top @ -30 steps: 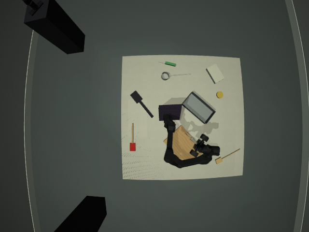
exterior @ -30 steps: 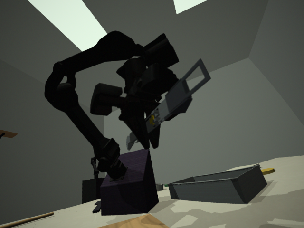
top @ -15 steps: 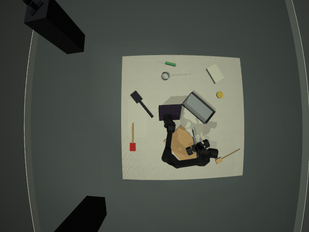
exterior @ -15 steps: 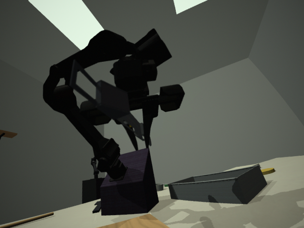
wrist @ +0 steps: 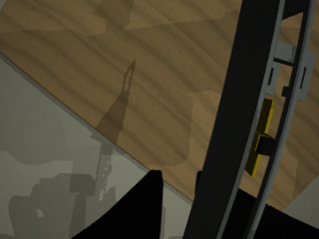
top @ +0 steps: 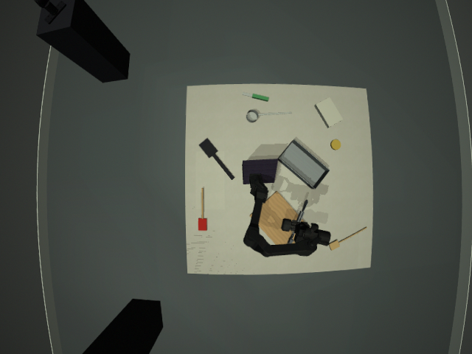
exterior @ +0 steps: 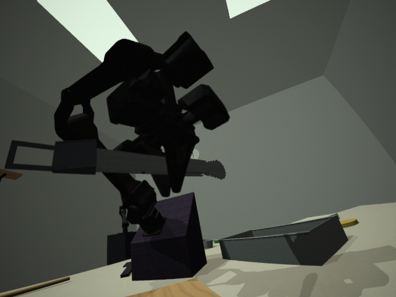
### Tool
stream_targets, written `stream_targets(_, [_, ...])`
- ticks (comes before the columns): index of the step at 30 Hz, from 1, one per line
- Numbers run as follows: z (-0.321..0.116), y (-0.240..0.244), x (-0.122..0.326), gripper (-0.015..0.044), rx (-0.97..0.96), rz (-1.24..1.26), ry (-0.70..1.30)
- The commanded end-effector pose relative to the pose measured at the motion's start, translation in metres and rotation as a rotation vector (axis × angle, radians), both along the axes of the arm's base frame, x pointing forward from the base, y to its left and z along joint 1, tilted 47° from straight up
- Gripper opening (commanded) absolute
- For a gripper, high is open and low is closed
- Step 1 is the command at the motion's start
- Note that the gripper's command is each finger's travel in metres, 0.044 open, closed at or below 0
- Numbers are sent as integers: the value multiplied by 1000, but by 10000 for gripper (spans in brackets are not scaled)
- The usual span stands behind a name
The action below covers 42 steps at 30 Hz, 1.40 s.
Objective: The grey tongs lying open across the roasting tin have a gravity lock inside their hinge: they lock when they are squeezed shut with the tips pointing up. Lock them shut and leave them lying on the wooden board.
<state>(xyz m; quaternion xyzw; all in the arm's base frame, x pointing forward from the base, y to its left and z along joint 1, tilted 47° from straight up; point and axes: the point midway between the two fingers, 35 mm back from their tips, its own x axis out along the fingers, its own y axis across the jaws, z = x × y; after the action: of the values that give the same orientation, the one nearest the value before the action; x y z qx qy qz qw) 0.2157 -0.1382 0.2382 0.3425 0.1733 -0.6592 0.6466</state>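
Jaws are nearly shut, narrow gap left, clamped on the grey metal tongs (top: 300, 216) (exterior: 127, 159) (wrist: 239, 119); my black gripper (top: 295, 228) (exterior: 171, 192) (wrist: 178, 181) has them in the air above the wooden board (top: 282, 206) (exterior: 179, 289) (wrist: 75, 75). They run roughly level, hinge end with its open rectangular loop one way, scalloped tips the other.

Progress: tongs are out of the dark grey roasting tin (top: 321, 178) (exterior: 265, 250) and over the board side. Arms look close together in the wrist view, with a yellow lock piece (wrist: 269, 117) between them. Can't tell whether it's engaged. Tips aren't pointing up now, so if it isn't locked, I judge tips-up plus squeeze is still owed. Left for certain: lay them on the board, let go, see that they stay shut. Risk: unlocked, they'd spring open on release.

Materials: tongs are long flat strips, dull grey, darker boxy hinge housing. Board is pale orange-brown with wavy grain, straight edges. Tin is a straight-sided rectangle, smooth, thin rim. My arm stands on a dark purple block (top: 266, 167) (exterior: 159, 258), fine streaky grain, sloped top. Further out, a flat round yellow disc (top: 335, 144) (exterior: 349, 223), beyond the tin.
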Motion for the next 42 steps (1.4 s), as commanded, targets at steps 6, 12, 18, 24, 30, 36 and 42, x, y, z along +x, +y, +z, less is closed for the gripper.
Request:
stream_targets(6, [7, -5, -9, -150, 12, -233, -263])
stream_targets(12, [10, -8, -14, -150, 24, -388, -437])
stream_targets(18, [14, -10, -20, -150, 37, -542, -612])
stream_targets(24, [17, -13, -25, -150, 50, -695, -787])
stream_targets(30, [20, -15, -31, -150, 62, -847, -963])
stream_targets(36, [24, -17, -37, -150, 76, -998, -1140])
stream_targets(42, [27, -20, -43, -150, 90, -1147, -1318])
